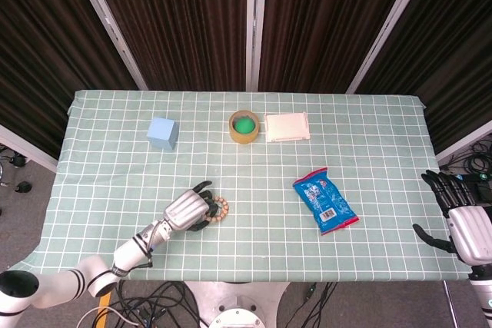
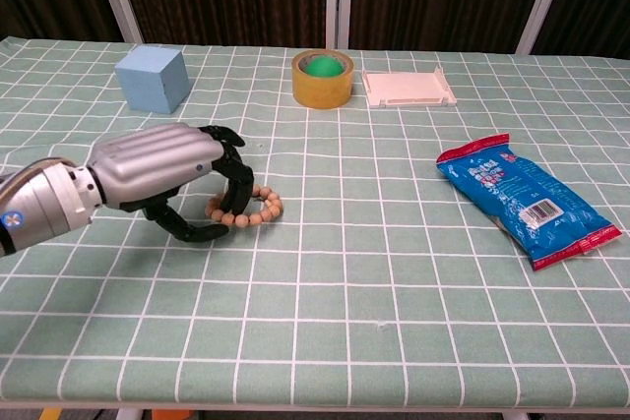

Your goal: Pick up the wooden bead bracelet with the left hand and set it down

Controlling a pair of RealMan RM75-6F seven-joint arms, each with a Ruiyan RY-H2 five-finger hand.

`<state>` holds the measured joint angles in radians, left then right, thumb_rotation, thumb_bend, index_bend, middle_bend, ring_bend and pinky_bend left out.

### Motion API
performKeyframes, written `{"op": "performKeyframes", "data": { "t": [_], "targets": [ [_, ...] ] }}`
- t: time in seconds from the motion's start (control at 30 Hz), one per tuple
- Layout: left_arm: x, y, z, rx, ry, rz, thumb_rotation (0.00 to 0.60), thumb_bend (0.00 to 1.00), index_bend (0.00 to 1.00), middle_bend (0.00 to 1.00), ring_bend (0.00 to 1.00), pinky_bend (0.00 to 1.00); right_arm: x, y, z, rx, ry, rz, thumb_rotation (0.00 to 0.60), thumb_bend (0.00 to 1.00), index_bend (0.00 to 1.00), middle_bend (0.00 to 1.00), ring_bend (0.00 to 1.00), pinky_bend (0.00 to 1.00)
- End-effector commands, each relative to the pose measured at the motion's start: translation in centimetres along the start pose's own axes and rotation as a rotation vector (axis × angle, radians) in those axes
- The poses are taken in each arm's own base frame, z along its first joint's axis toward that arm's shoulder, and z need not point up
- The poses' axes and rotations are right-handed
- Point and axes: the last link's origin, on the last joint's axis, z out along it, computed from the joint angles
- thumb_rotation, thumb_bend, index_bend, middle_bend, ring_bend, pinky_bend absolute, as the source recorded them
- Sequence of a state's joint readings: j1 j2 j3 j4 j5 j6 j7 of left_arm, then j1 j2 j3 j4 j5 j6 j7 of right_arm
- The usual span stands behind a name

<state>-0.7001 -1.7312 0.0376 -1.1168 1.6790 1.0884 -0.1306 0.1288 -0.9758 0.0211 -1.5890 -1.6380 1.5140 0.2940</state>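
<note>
The surface (image 1: 369, 124) was a table under a green checked cloth, and it carried everything in view. Toward its far edge stood a blue foam cube (image 2: 152, 78), a roll of yellowish tape with something green in its core (image 2: 322, 77) and a flat pale tray (image 2: 409, 87). On the right lay a blue snack packet (image 2: 527, 200).

The left robot hand (image 2: 167, 174) was low over the near left part of the surface, its silver back turned up and its forearm coming in from the left edge. Its dark fingers (image 2: 232, 182) were curled downward over the left part of the wooden bead bracelet (image 2: 246, 210), and the thumb reached in underneath from the near side — so the fingers stood around the beads in a claw. Whether they really pinched the beads I could not tell; the bracelet seemed to lie flat on the cloth, as a ring without any long axis. It lay just to the right of the palm, at the fingertips.

The right robot hand (image 1: 461, 219) was far off at the right edge of the surface, spread and holding nothing, so the left one was much the nearer.

In my judgement the coming move needs the fingers and thumb to close on the near-left arc of the ring before any lift — a loose hold could let the beads slip out.
</note>
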Motion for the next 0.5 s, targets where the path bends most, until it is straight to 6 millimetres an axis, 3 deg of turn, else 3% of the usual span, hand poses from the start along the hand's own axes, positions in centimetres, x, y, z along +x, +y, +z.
{"op": "performKeyframes", "data": {
  "t": [0.03,0.27,0.5],
  "targets": [
    [1.9,-0.8,-1.1,0.078,0.1,-0.373,0.6,0.37,0.56,0.56,0.32,0.14,0.0,0.0,0.0,0.002,0.001,0.0,0.6,0.14,0.0,0.06,0.0,0.0],
    [4.8,-1.9,-2.0,0.105,0.179,-0.836,0.6,0.38,0.57,0.57,0.32,0.14,0.1,-0.3,-0.1,0.013,0.006,0.001,0.6,0.14,0.0,0.06,0.0,0.0],
    [5.8,-2.0,-2.6,0.106,0.185,-1.203,0.6,0.41,0.58,0.57,0.33,0.14,0.2,-0.6,-0.2,0.017,0.009,-0.001,0.6,0.14,0.0,0.06,0.0,0.0]
  ]
}}
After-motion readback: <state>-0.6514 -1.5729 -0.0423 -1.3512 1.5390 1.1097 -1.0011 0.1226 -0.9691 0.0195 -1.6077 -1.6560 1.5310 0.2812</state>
